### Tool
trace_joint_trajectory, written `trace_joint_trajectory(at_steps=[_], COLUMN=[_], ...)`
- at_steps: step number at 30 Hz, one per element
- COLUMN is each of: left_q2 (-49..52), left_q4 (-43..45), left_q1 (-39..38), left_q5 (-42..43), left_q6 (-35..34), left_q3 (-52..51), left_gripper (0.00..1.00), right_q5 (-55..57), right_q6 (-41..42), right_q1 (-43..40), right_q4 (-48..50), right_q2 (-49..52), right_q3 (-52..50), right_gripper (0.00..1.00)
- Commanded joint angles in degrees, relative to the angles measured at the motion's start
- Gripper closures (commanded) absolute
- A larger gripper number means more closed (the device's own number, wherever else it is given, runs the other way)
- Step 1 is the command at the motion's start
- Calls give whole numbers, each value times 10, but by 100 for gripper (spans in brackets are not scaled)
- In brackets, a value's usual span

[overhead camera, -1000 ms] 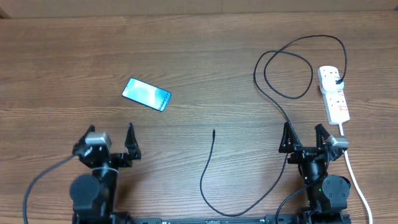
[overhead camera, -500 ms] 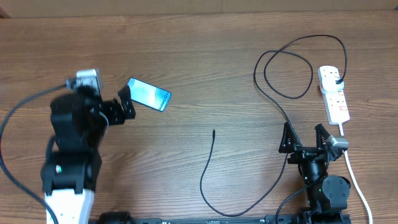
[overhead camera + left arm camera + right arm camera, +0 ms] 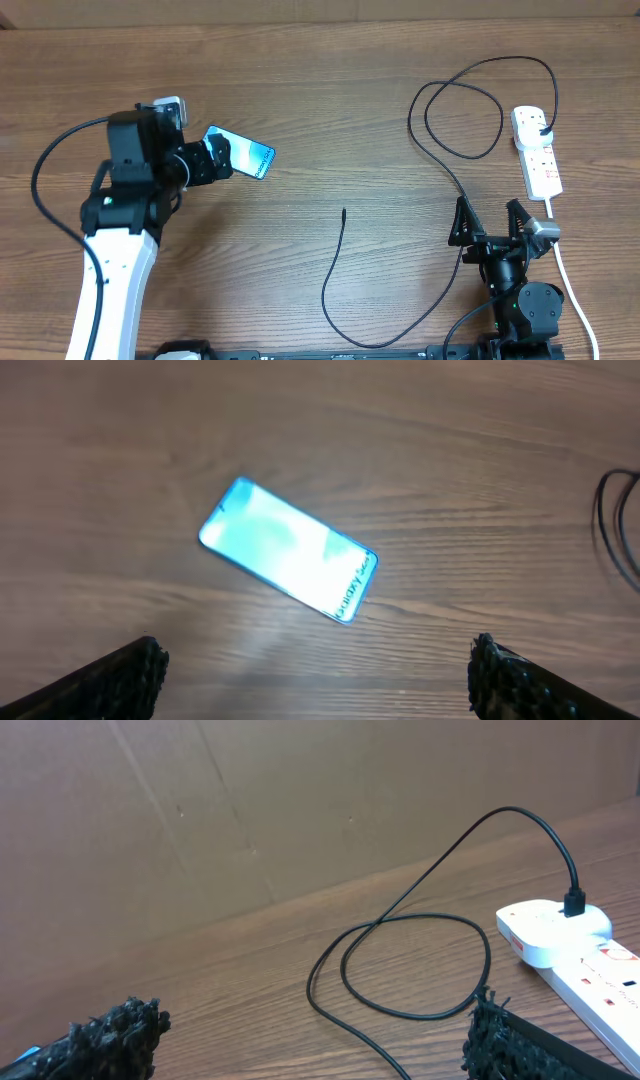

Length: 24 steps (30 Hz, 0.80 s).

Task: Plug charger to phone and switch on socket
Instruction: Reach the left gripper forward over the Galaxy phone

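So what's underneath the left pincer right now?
The phone, screen up on the wooden table, lies below the open left pincer. From overhead, the pincer hides part of the phone's left end.

Overhead, the left hand [image 3: 217, 160] hides the phone's [image 3: 248, 154] end toward the tabletop's [image 3: 330, 90] left edge. The socket's [image 3: 537, 155] switch positions are too small to tell.
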Motion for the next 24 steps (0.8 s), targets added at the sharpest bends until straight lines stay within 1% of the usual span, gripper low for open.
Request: trace_joint_trajectory(at_steps=[1, 3, 6, 8, 11, 13, 15, 18, 24], left_q2=[26, 44, 92, 126, 197, 242, 273, 292, 296], left_q4=[-8, -22, -69, -110, -194, -241, -266, -260, -263], left_q1=[-5, -14, -44, -65, -102, -116, -122, -132, -133], left_q5=[-23, -38, -67, -98, -155, -160, -160, -148, -83], left_q6=[-105, -128, -164, -184, -241, -273, -287, -287, -287], left_q3=[16, 33, 105, 166, 290, 359, 397, 403, 402], left_gripper=[0, 0, 0, 0, 0, 0, 0, 0, 0], right_q5=[2, 2, 2, 2, 1, 2, 2, 2, 2], right_q6=[-2, -2, -2, -2, -2, -2, -2, -2, -2], right_q1=[3, 3, 3, 3, 3, 3, 3, 3, 3], right_q4=[3, 3, 3, 3, 3, 3, 3, 3, 3], right_q2=[-6, -6, -6, -6, -6, -6, -6, -6, -6], right_q3=[-6, -6, -6, -6, -6, -6, -6, -6, -6], right_gripper=[0, 0, 0, 0, 0, 0, 0, 0, 0])
